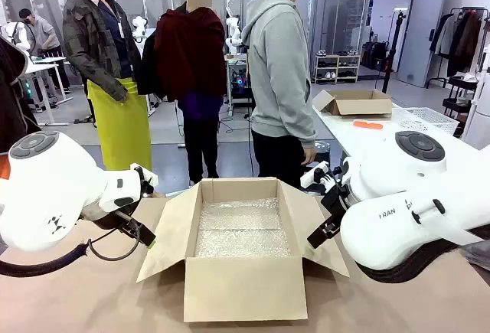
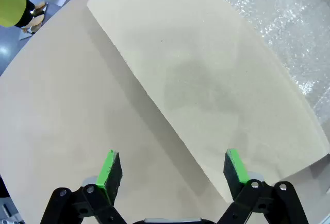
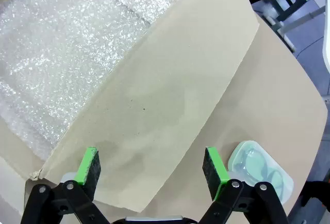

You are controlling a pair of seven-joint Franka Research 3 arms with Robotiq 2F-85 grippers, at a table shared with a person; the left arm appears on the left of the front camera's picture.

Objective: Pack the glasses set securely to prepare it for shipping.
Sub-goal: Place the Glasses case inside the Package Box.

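An open brown cardboard box [image 1: 237, 287] stands mid-table, its floor lined with bubble wrap [image 1: 241, 230]. A mint green glasses case [image 3: 260, 171] with a clear lid lies on the table just beyond the box's right flap [image 3: 170, 105], close to my right gripper's finger. My right gripper [image 3: 152, 170] hangs open over that flap with nothing between its pads; in the front view it [image 1: 320, 233] sits at the box's right side. Above the left flap [image 2: 206, 90] my left gripper [image 2: 172, 175] is open and empty too, and it [image 1: 145, 235] shows at the box's left side.
A person in a grey hoodie [image 1: 279, 80] stands at the far side of the table, behind the box. On a white table at the back right are a second cardboard box [image 1: 356, 102], an orange item [image 1: 367, 125] and a white basket [image 1: 429, 119].
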